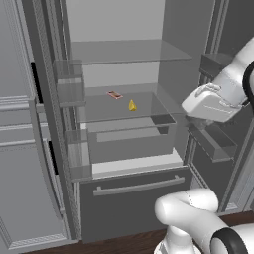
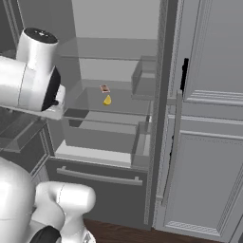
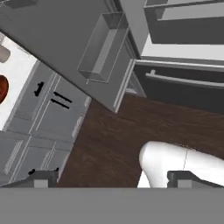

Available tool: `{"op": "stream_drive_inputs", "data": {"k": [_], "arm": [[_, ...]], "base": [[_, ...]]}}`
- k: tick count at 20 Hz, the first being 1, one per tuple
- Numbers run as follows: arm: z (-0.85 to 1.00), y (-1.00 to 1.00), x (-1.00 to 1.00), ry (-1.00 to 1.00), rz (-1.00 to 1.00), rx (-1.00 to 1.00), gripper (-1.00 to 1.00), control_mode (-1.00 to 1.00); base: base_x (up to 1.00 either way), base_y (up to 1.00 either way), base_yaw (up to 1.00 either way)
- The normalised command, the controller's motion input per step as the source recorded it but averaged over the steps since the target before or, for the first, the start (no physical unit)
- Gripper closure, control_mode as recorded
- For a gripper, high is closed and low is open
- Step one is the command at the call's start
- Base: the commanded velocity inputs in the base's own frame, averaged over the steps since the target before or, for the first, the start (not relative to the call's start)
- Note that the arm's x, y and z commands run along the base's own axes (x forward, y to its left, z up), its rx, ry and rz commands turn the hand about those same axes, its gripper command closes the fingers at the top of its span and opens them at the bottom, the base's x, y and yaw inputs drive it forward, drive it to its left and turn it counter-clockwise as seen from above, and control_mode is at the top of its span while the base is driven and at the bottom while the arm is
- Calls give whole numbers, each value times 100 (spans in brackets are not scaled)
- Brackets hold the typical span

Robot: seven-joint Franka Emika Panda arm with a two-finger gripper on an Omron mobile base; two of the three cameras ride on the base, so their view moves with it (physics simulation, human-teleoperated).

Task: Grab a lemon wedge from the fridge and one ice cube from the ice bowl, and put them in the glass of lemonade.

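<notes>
The fridge [image 1: 124, 49] stands with both doors open, its pale interior and glass shelves showing. The lemon wedge [image 1: 132, 105] [image 2: 107, 100], tiny and bright yellow, lies on the middle glass shelf. My white hand [image 1: 211, 104] hangs to the right of that shelf, beside the right door's bins and well apart from the wedge. In the hand view my gripper [image 3: 113, 179] is open and holds nothing, looking down at the wooden floor. An edge of the reddish-brown ice bowl [image 3: 2, 87] shows on a white counter. The ice cube and the glass of lemonade are out of view.
A flat red-orange strip [image 1: 114, 95] [image 2: 105, 88] lies just behind the wedge. Below the shelf sit a clear crisper bin [image 1: 131, 141] and the dark freezer drawer [image 1: 134, 191]. Door bins [image 1: 69, 89] project on both sides. Light grey cabinets [image 2: 209, 142] flank the fridge.
</notes>
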Motion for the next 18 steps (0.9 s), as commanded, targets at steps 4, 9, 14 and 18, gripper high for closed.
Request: {"op": "stream_drive_inputs", "data": {"k": [4,9,14,18], "arm": [[-1,-41,-83,-27,-14,-35,-100,-100],[-5,5,-44,-7,-9,-6,-100,-100],[-26,0,19,2,-1,-1,-100,-100],[-13,0,28,0,0,-1,-100,-100]], "base": [[0,0,0],[0,0,0],[0,0,0],[0,0,0]]}}
